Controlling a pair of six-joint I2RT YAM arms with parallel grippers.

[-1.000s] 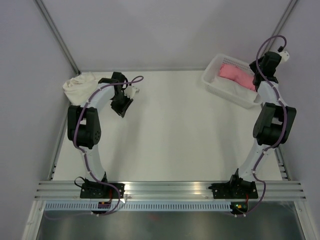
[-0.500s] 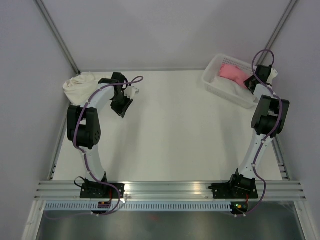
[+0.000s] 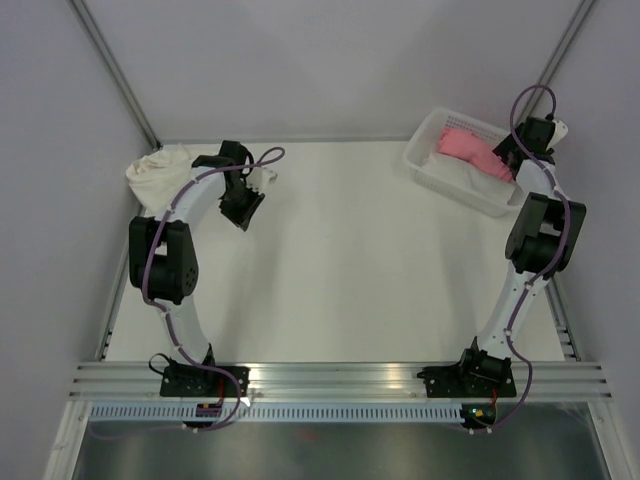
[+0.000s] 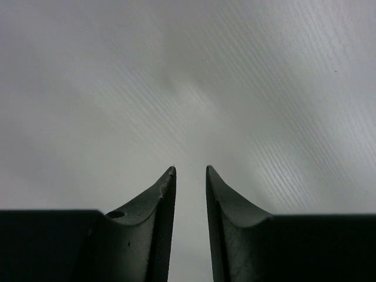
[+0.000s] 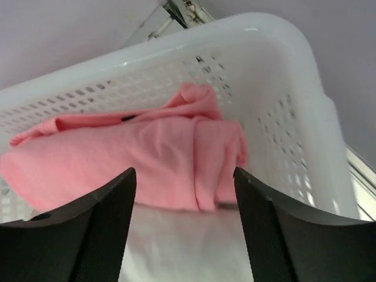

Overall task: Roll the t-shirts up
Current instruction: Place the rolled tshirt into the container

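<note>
A salmon-pink t-shirt point(image 5: 147, 164) lies folded into a bundle inside the white basket point(image 5: 282, 70). It also shows in the top view as the pink t-shirt point(image 3: 466, 148) at the far right. My right gripper point(image 5: 184, 170) hovers just over it, open wide, with nothing between its fingers point(image 5: 94, 217). From above, the right gripper point(image 3: 506, 152) sits over the basket's right end. A cream t-shirt point(image 3: 157, 168) lies crumpled at the far left of the table. My left gripper point(image 3: 243, 207) is to its right, pointing down at bare table. The left gripper point(image 4: 190, 169) is open by a narrow gap and holds nothing.
The white perforated basket point(image 3: 432, 160) stands at the table's back right corner, close to the right wall. A pale soft surface point(image 5: 182, 247) fills the basket in front of the pink shirt. Metal frame posts point(image 3: 112, 70) rise at the back corners.
My right gripper has gone from shut to wide open over the pink t-shirt in the basket, and the right arm has shifted. The left arm has barely moved.
</note>
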